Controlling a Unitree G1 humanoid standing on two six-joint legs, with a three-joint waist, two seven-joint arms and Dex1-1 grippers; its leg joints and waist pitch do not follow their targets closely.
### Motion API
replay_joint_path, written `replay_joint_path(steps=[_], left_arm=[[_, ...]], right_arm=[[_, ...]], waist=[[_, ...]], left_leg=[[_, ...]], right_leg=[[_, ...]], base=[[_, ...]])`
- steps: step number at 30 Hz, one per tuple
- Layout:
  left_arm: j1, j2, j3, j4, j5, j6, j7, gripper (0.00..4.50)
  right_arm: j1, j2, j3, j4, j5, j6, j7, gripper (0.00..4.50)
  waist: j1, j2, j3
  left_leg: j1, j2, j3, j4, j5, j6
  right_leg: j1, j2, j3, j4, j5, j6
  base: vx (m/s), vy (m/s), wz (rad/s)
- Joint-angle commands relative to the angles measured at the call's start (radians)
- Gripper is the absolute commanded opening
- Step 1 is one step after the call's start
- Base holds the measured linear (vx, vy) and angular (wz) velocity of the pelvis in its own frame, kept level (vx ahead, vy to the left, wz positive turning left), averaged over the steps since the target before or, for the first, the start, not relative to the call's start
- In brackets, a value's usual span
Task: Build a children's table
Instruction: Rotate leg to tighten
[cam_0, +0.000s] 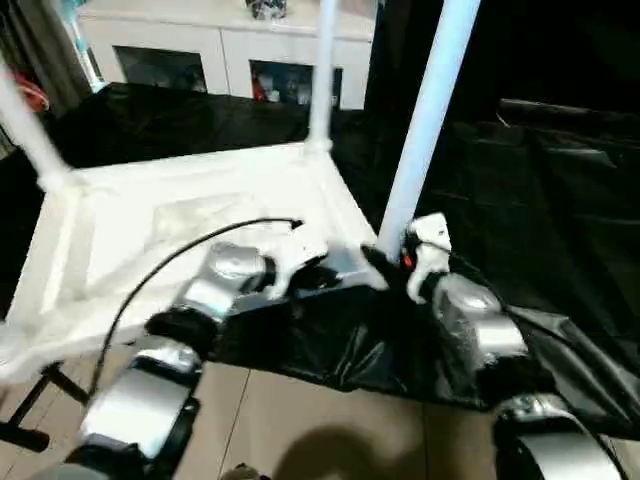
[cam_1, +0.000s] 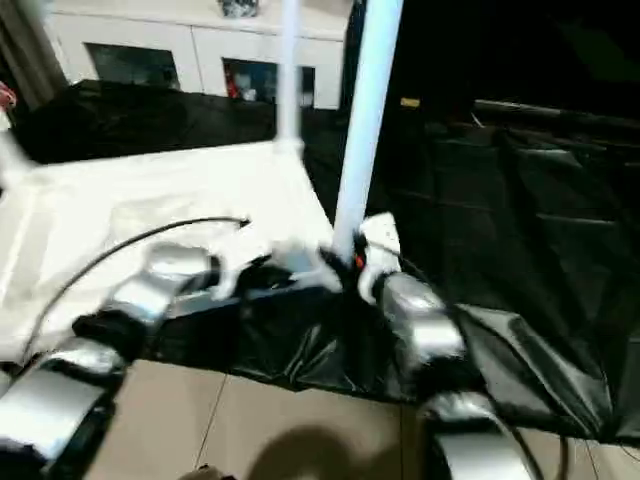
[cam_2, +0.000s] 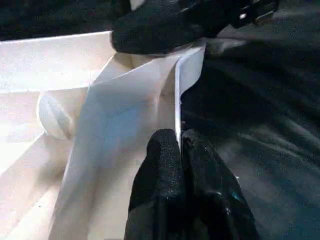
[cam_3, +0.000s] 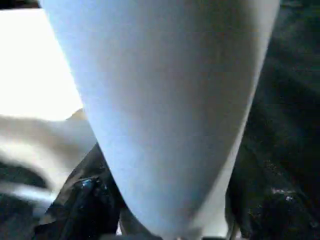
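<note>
Starting at the left: seeing the children's table (cam_0: 190, 215) lying upside down on a desk covered with a black sheet (cam_0: 540, 200), its ribbed underside facing up. Noticing one white leg (cam_0: 25, 130) standing up from the far left corner, tilted a little in the head views, and a second leg (cam_0: 322, 70) rising from the back corner.

Moving to the middle: pinching the thin near rim (cam_2: 176, 95) of the top with the left gripper (cam_2: 179, 137), its two black fingers pressed together with only this thin wall between them, close to the near right corner. Trailing over the left silver forearm (cam_0: 225, 275), a black cable (cam_0: 170, 262).

Going further right: closing the right gripper (cam_0: 390, 258) around the base of the third leg (cam_0: 425, 110), with one black finger (cam_3: 85, 200) on each side of the round shaft, touching it. Standing nearly upright in the near right corner, this leg, just beside the left gripper.

Behind the table, standing against the wall, a white cabinet (cam_0: 220, 50) with glass doors. Below the desk edge, showing a pale tiled floor (cam_0: 300, 420).

Regarding materials: smooth white plastic for the top and the long round tapering legs, a thin flat rim, and a shiny, wrinkled sheet.
</note>
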Motion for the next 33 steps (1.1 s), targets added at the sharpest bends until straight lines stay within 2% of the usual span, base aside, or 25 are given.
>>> replay_joint_path(steps=[1,2,3,5,7,8,10,11,12,13,15,20,23,25,27,29,32,33], left_arm=[[-0.04,-0.092,-0.016,-0.027,0.002,-0.026,0.071,0.0],[-0.039,-0.114,-0.021,-0.042,0.013,-0.042,0.105,0.0],[-0.038,-0.119,-0.024,-0.046,0.016,-0.048,0.11,0.0],[-0.032,-0.125,-0.029,-0.058,0.018,-0.049,0.115,0.0],[-0.021,-0.123,-0.037,-0.063,0.021,-0.049,0.112,0.0],[-0.017,-0.119,-0.038,-0.065,0.021,-0.048,0.105,0.0],[-0.01,-0.111,-0.041,-0.067,0.02,-0.048,0.09,0.0],[-0.007,-0.103,-0.044,-0.067,0.021,-0.051,0.086,0.0],[-0.007,-0.102,-0.044,-0.067,0.021,-0.051,0.086,0.0],[-0.002,-0.091,-0.045,-0.069,0.021,-0.053,0.071,0.0],[0.001,-0.08,-0.046,-0.07,0.022,-0.058,0.055,0.0],[0.013,-0.043,-0.05,-0.081,0.007,-0.067,-0.037,0.0],[0.014,-0.016,-0.044,-0.081,-0.008,-0.081,-0.092,0.0],[0.018,0.002,-0.039,-0.091,-0.026,-0.085,-0.139,0.0],[0.024,0.016,-0.032,-0.1,-0.042,-0.092,-0.178,0.0],[0.03,0.035,-0.032,-0.107,-0.05,-0.097,-0.217,0.0],[0.036,0.048,-0.031,-0.115,-0.059,-0.097,-0.253,0.0],[0.038,0.062,-0.03,-0.119,-0.069,-0.101,-0.287,0.0]], right_arm=[[-0.015,0.088,0.036,0.11,-0.026,0.009,-0.06,2.45],[-0.043,0.114,0.029,0.139,-0.028,-0.021,-0.095,2.45],[-0.049,0.12,0.028,0.146,-0.029,-0.03,-0.102,2.45],[-0.056,0.124,0.04,0.146,-0.037,-0.054,-0.089,2.45],[-0.062,0.128,0.037,0.151,-0.038,-0.069,-0.067,3.01],[-0.06,0.126,0.036,0.147,-0.035,-0.069,-0.056,3.17],[-0.057,0.115,0.043,0.141,-0.036,-0.071,-0.032,3.19],[-0.061,0.099,0.058,0.151,-0.057,-0.098,-0.022,3.24],[-0.061,0.099,0.058,0.151,-0.058,-0.098,-0.022,3.5],[-0.064,0.081,0.07,0.162,-0.073,-0.119,-0.004,3.5],[-0.064,0.06,0.079,0.168,-0.078,-0.133,0.029,3.5],[-0.053,-0.008,0.107,0.15,-0.084,-0.187,0.176,3.5],[-0.038,-0.05,0.113,0.121,-0.077,-0.187,0.304,3.5],[-0.024,-0.076,0.122,0.098,-0.062,-0.181,0.402,3.5],[-0.004,-0.1,0.131,0.059,-0.028,-0.146,0.502,3.5],[0.021,-0.13,0.154,0.011,-0.002,-0.111,0.608,3.5],[0.041,-0.153,0.173,-0.025,0.011,-0.09,0.672,3.5],[0.06,-0.174,0.186,-0.064,0.027,-0.055,0.744,3.5]], waist=[[-0.005,0.0,-0.06],[-0.003,-0.003,-0.061],[-0.003,-0.002,-0.063],[0.001,-0.004,-0.065],[0.0,-0.003,-0.065],[0.0,-0.002,-0.065],[0.0,-0.002,-0.063],[0.0,-0.003,-0.062],[0.0,-0.003,-0.062],[-0.001,0.0,-0.061],[-0.002,0.0,-0.061],[-0.001,0.002,-0.064],[0.004,0.0,-0.065],[0.008,-0.001,-0.063],[0.011,-0.004,-0.062],[0.018,-0.003,-0.062],[0.023,-0.004,-0.061],[0.024,-0.004,-0.061]], left_leg=[[0.018,0.05,-0.032,-0.079,-0.255,-0.01],[0.018,0.051,-0.03,-0.078,-0.248,-0.008],[0.02,0.05,-0.028,-0.075,-0.233,-0.003],[0.013,0.049,-0.028,-0.073,-0.206,0.016],[0.01,0.05,-0.026,-0.072,-0.177,0.033],[0.01,0.05,-0.026,-0.073,-0.178,0.035],[0.011,0.05,-0.026,-0.074,-0.192,0.037],[0.012,0.05,-0.026,-0.074,-0.201,0.036],[0.012,0.05,-0.026,-0.074,-0.207,0.034],[0.014,0.051,-0.027,-0.075,-0.224,0.026],[0.012,0.05,-0.027,-0.075,-0.23,0.025],[0.008,0.052,-0.025,-0.071,-0.19,0.049],[0.006,0.053,-0.022,-0.068,-0.182,0.066],[0.008,0.054,-0.021,-0.068,-0.195,0.071],[0.007,0.055,-0.022,-0.068,-0.199,0.072],[0.01,0.057,-0.022,-0.068,-0.2,0.078],[0.01,0.06,-0.024,-0.07,-0.205,0.074],[0.011,0.059,-0.024,-0.071,-0.21,0.069]], right_leg=[[0.035,-0.103,0.057,-0.091,-0.306,-0.181],[0.035,-0.102,0.055,-0.089,-0.295,-0.183],[0.034,-0.101,0.056,-0.087,-0.266,-0.19],[0.041,-0.102,0.055,-0.082,-0.229,-0.192],[0.042,-0.098,0.054,-0.074,-0.156,-0.205],[0.042,-0.097,0.054,-0.073,-0.151,-0.208],[0.043,-0.098,0.054,-0.076,-0.166,-0.211],[0.042,-0.099,0.054,-0.077,-0.179,-0.21],[0.042,-0.101,0.054,-0.078,-0.19,-0.208],[0.041,-0.101,0.055,-0.083,-0.225,-0.202],[0.043,-0.1,0.055,-0.083,-0.232,-0.2],[0.047,-0.098,0.054,-0.073,-0.138,-0.224],[0.05,-0.094,0.051,-0.068,-0.108,-0.24],[0.048,-0.095,0.05,-0.071,-0.133,-0.24],[0.049,-0.096,0.051,-0.072,-0.151,-0.237],[0.047,-0.096,0.051,-0.073,-0.164,-0.233],[0.045,-0.098,0.051,-0.073,-0.185,-0.23],[0.043,-0.098,0.051,-0.077,-0.205,-0.226]], base=[[0.0,0.0,0.0],[0.0,0.0,0.0],[0.0,0.0,0.0],[0.0,0.0,0.0],[0.0,0.0,0.0],[0.0,0.0,0.0],[0.0,0.0,0.0],[0.0,0.0,0.0],[0.0,0.0,0.0],[0.0,0.0,0.0],[0.0,0.0,0.0],[0.0,0.0,0.0],[0.0,0.0,0.0],[0.0,0.0,0.0],[0.0,0.0,0.0],[0.0,0.0,0.0],[0.0,0.0,0.0],[0.0,0.0,0.0]])
